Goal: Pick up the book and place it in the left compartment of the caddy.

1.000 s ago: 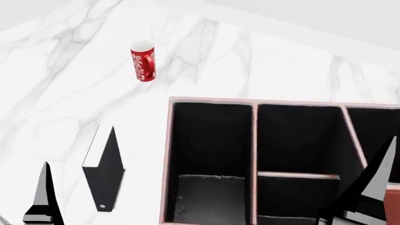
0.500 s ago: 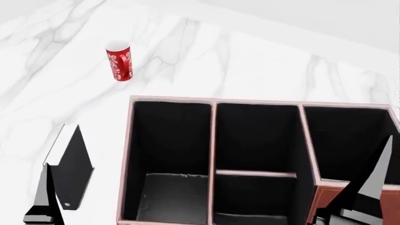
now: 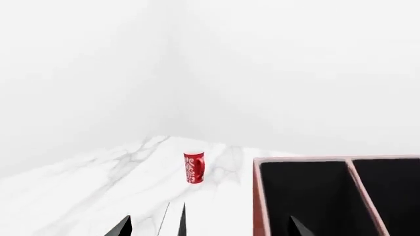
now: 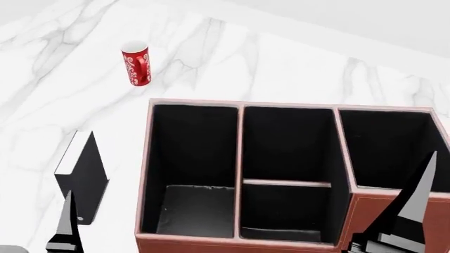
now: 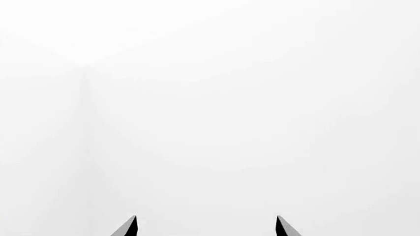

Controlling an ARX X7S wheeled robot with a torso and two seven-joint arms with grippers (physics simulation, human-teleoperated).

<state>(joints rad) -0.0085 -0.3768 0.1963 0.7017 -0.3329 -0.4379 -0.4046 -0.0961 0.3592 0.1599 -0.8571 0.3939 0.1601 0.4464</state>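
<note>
on the book's (image 4: 83, 182) spine, one round white mark; both claws gape empty.

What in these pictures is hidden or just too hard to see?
- Book: head view shows it standing on the table; its lower corner sits behind the left gripper. The left wrist view's edge cuts off all but a sliver.
- Caddy: near wall cut by the head view's bottom edge; the right gripper covers its right corner.
- Mug: pattern too small to read.
- Right wrist view: only blank wall and fingertips.

Black book (image 4: 83, 179) upright — beside caddy (image 4: 239, 243)
</note>
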